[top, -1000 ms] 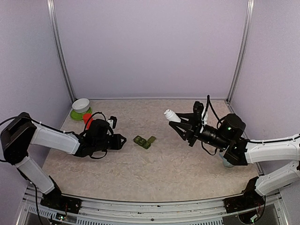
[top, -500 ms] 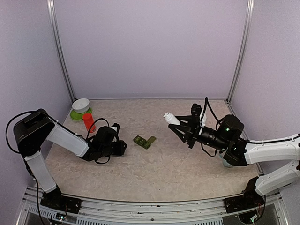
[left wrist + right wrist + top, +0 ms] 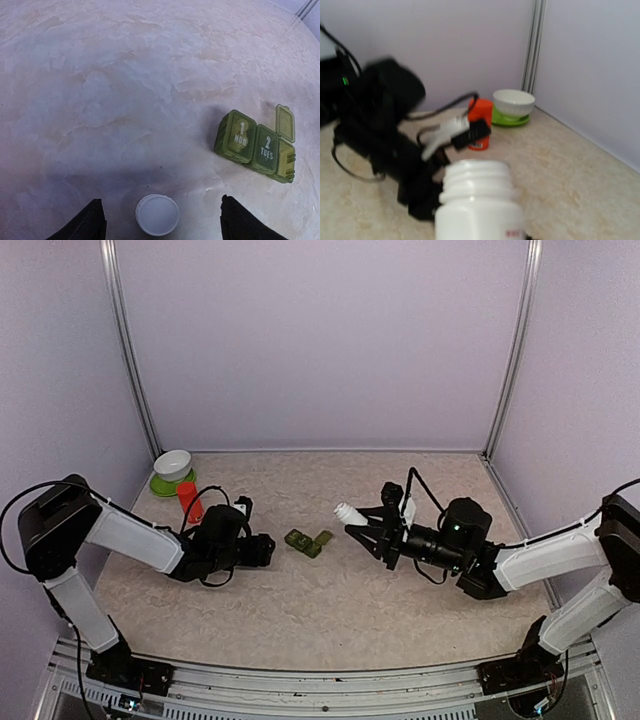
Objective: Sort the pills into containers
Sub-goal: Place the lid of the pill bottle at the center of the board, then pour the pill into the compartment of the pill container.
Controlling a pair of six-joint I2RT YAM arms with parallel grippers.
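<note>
Bottle (image 3: 347, 511), apparently in right hand (image 3: 368, 528)

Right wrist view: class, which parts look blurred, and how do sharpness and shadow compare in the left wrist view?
Right wrist: the left arm is smeared, the white bottle soft. Left wrist: crisp, print on the containers legible; a dim shadow surrounds the white cap.

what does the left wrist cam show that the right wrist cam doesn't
Only the left wrist view: the green containers, one end lid flipped open, and a loose white cap. Only the right wrist view: the open white bottle close up, an orange bottle, and a white bowl on a green plate. Both: the pale marbled table.
</note>
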